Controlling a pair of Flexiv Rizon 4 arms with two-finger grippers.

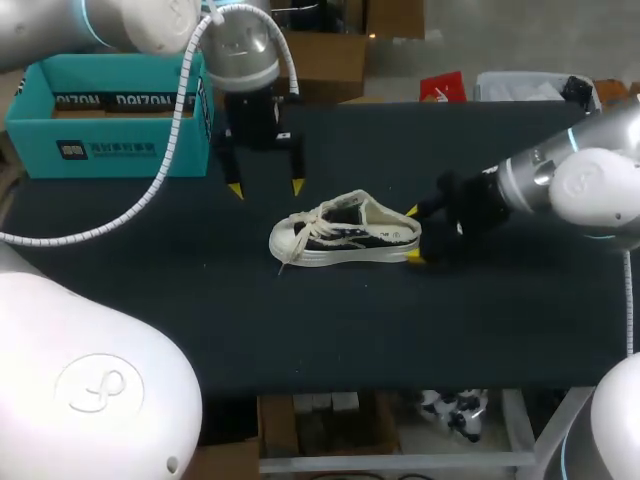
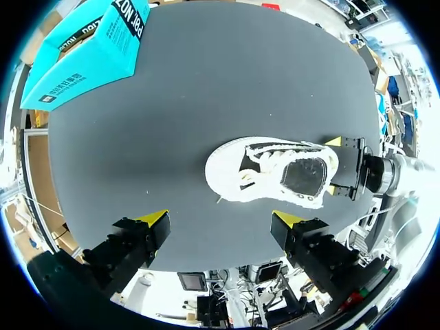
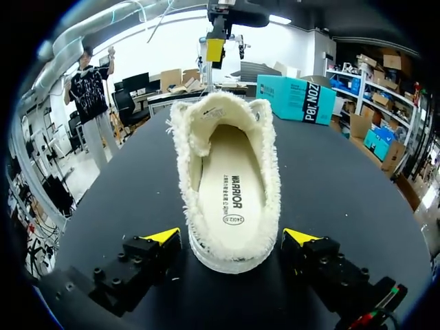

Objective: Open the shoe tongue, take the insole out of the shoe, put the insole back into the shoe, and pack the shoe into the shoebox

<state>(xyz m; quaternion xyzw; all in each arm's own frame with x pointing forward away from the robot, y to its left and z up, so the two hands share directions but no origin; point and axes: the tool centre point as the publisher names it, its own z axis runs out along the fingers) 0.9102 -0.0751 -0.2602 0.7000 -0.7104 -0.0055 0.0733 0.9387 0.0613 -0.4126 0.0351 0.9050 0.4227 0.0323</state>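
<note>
Lying on your matte black table, the frayed canvas shoe has its rounded heel between the spread right gripper; the left gripper hangs spread behind it.

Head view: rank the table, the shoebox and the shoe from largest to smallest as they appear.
1. table, by far the largest, spanning most of the view.
2. shoebox, the teal one at the far left.
3. shoe, the smallest, though it lies nearer the camera than the shoebox.
</note>
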